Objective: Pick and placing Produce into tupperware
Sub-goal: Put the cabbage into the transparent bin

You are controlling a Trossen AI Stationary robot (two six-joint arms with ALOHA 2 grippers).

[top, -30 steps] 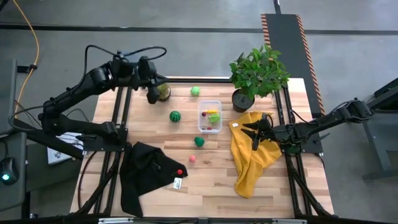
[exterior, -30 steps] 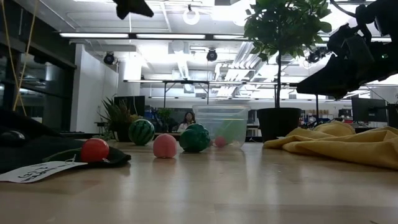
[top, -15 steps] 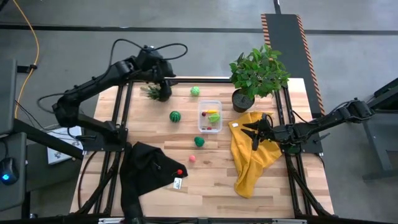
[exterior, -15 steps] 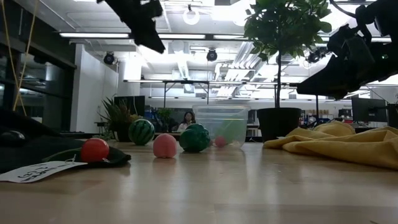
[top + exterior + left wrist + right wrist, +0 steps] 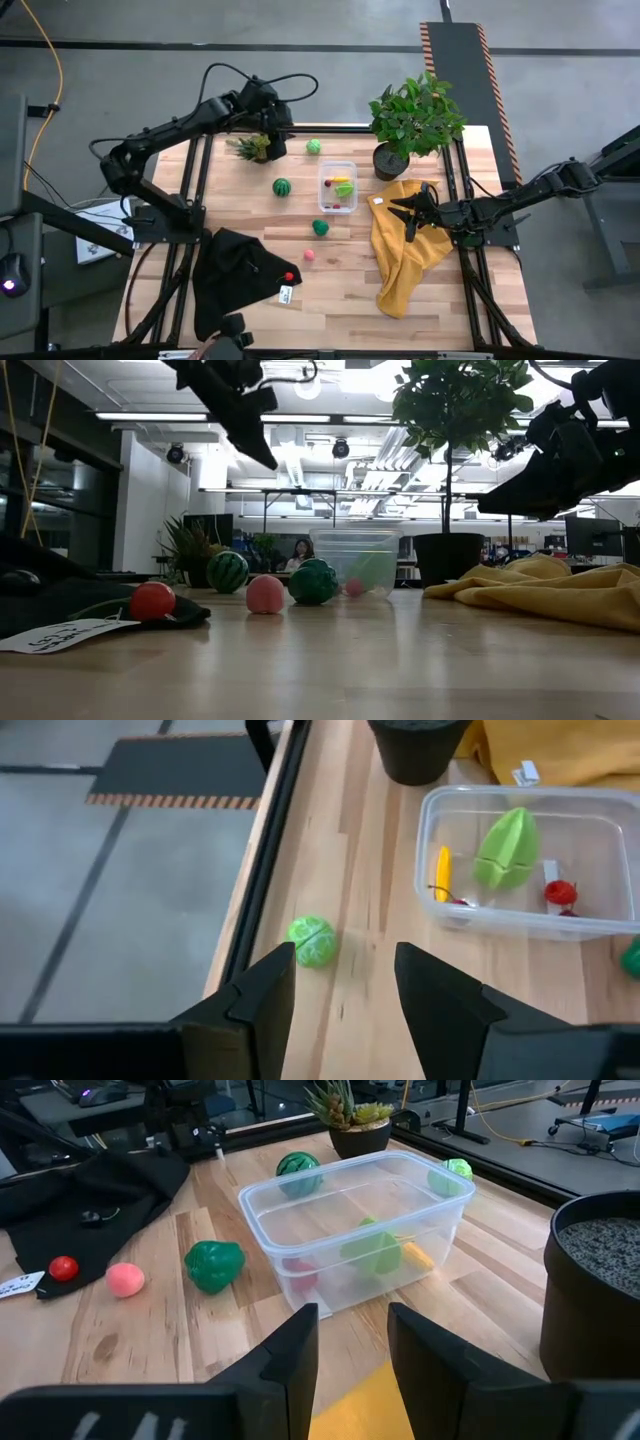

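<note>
I've got the left gripper [image 5: 340, 990] up over the far edge of the table [image 5: 350, 290], fingers spread and carrying nothing, and dead ahead of it sits the light-green ball [image 5: 313, 941], alone on the wood close to the far rail and just beyond the tupperware [image 5: 338, 187]. That's my pick, I reckon. It looks like a small hard toy: light, smooth, round, so I'd expect it to squirt out or roll toward the rail if I pinch it off-centre. Best hold, to my eye, is straight across its widest part, fingers coming down either side. The tub itself is clear thin plastic, surely light enough to skid if I nudge it, and it already holds the leafy green piece [image 5: 506, 846], the yellow piece [image 5: 443, 873] and a tiny red one [image 5: 560, 893]. Out on the boards I see the striped melon [image 5: 282, 187] left of the tub, the dark-green ball [image 5: 320, 228] just nearer than it, the pink ball [image 5: 310, 255] nearer again, and a red ball [image 5: 290, 277] on the black cloth [image 5: 235, 275]. The right gripper [image 5: 350, 1345] waits over the yellow cloth [image 5: 405, 250], fingers parted, empty.
</note>
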